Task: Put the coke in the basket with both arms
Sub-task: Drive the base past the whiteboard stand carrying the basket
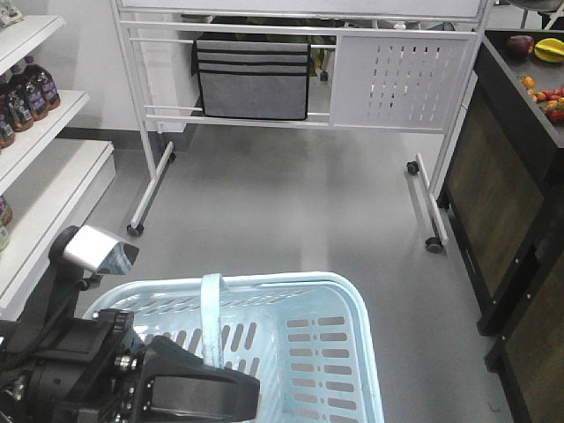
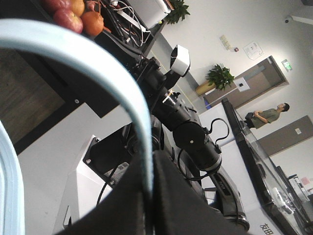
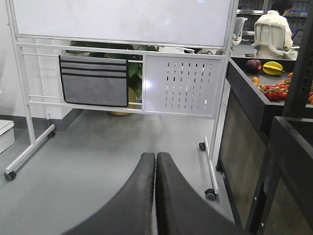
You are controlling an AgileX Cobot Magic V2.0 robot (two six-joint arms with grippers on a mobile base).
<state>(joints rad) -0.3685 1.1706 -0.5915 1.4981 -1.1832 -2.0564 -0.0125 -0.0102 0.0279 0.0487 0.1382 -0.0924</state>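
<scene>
Basket [image 1: 273, 304] first: light blue, slotted, low in the front view over grey floor [image 1: 291, 203], with its strap handle [image 2: 98, 63] arching up the middle. Left tool [image 2: 150, 193] is clamped on that strap (the band runs straight through its grip). Right tool [image 3: 155, 161] is pressed fully together with nothing in it, aimed at a wheeled whiteboard stand [image 3: 122, 19] near a dark fruit counter [image 3: 239, 142].
</scene>
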